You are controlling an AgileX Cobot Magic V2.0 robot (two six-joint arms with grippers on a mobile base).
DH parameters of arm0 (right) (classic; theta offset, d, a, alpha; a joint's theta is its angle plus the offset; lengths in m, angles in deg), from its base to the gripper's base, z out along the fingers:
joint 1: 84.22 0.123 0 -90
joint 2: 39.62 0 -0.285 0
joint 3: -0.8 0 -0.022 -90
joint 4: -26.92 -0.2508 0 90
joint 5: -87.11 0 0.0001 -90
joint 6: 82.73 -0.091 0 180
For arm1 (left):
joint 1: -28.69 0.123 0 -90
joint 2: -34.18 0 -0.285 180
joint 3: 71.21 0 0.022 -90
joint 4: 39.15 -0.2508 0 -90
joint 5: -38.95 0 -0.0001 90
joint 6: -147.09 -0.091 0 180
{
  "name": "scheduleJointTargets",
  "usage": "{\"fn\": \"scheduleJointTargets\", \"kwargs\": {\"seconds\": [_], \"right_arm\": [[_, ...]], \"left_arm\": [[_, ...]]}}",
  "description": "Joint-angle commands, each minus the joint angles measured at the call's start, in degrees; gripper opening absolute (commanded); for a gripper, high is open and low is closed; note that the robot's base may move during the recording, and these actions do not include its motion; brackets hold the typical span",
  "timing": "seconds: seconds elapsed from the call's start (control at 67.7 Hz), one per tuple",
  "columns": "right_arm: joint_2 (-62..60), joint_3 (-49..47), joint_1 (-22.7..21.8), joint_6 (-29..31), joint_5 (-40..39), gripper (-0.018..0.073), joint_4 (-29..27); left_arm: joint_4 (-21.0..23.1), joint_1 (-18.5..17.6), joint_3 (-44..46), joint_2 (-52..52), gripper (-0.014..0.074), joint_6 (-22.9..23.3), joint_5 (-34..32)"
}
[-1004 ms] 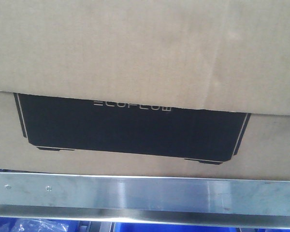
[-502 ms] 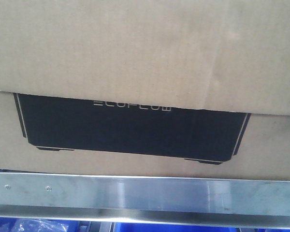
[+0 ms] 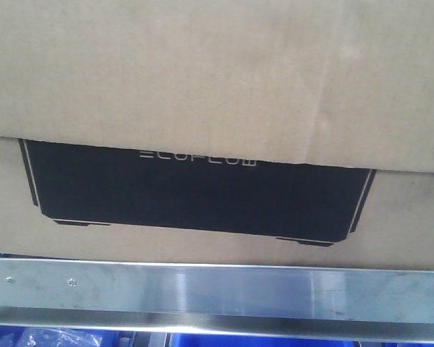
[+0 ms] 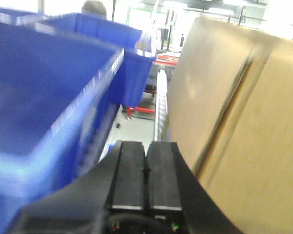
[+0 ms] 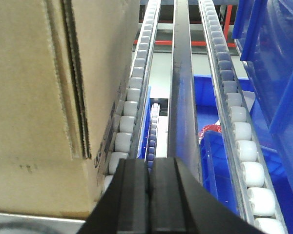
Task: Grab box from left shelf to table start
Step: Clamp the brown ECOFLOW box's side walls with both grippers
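Observation:
The brown cardboard box (image 3: 217,87) with its black ECOFLOW panel fills the front view, sitting just behind the silver front rail of the left shelf (image 3: 217,293). My left gripper (image 4: 146,146) is shut with nothing in it; the box's side (image 4: 234,122) stands right beside it on its right. In the right wrist view my right gripper (image 5: 150,163) is also shut and empty, with the box's other side (image 5: 49,97) to its left, resting on a white roller track (image 5: 132,107). Neither gripper shows in the front view.
Blue plastic bins (image 4: 49,97) stand close on the left of my left gripper. To the right of my right gripper run roller tracks (image 5: 234,117) and a dark rail (image 5: 181,87), with blue bins (image 5: 273,58) beside and below. Blue bins (image 3: 94,338) show under the shelf rail.

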Motion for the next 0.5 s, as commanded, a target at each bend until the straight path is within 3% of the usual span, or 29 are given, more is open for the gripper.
{"fn": "scheduleJointTargets", "kwargs": {"seconds": [0.0, 0.148, 0.295, 0.413, 0.487], "right_arm": [[-0.51, 0.12, 0.01, 0.39, -5.01, 0.006, -0.06], [-0.51, 0.12, 0.01, 0.39, -5.01, 0.006, -0.06], [-0.51, 0.12, 0.01, 0.39, -5.67, 0.006, -0.06], [-0.51, 0.12, 0.01, 0.39, -6.4, 0.006, -0.06], [-0.51, 0.12, 0.01, 0.39, -6.75, 0.006, -0.06]], "left_arm": [[-2.11, -0.48, 5.35, 3.09, 0.005, 0.48, -3.12], [-2.11, -0.48, 11.7, 7.7, 0.0296, 0.48, -0.03], [-2.11, -0.48, 20.59, 12.16, 0.0306, 0.48, 7.78], [-1.65, -0.48, 30.65, 16.95, 0.0306, 0.48, 18.74], [-1.21, -2.91, 36.46, 20.19, 0.0306, 0.35, 25.01]]}}
